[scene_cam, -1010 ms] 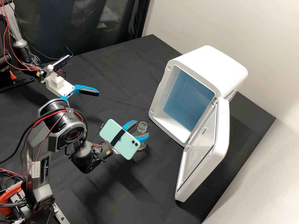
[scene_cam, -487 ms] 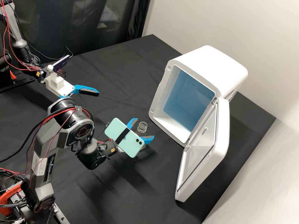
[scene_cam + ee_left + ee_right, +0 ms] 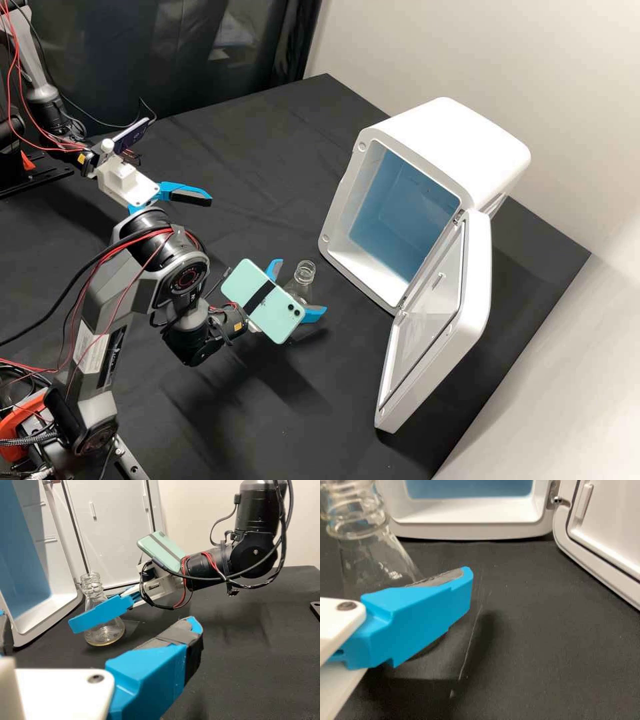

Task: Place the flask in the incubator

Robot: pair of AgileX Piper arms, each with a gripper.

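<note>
A clear glass flask [image 3: 305,272] stands upright on the black desk [image 3: 267,153], just left of the mouth of the white incubator [image 3: 453,143] and outside it. The incubator sits at the right of the desk with its pale blue chamber [image 3: 400,213] exposed, and its door [image 3: 460,293] is swung wide toward the near side. The right claw [image 3: 300,287] is set low at the flask with its jaws wide open, one blue finger [image 3: 273,269] on the flask's far-left side and the other [image 3: 313,311] on its near-right side, so the flask sits between them. In the right wrist view a finger [image 3: 415,610] lies right alongside the lower body of the flask [image 3: 365,545], though whether it presses the glass cannot be told; the incubator's white rim [image 3: 470,525] and door [image 3: 610,540] lie beyond. A mint-green phone [image 3: 263,310] is strapped to that arm's wrist. The left claw [image 3: 193,195] hangs above the desk at the far left, well apart from the flask, jaws parted and holding nothing. In its wrist view, past its own finger [image 3: 155,670], one finger of the right claw [image 3: 87,620] crosses in front of the flask [image 3: 92,587], with the open door [image 3: 110,525] behind.
</note>
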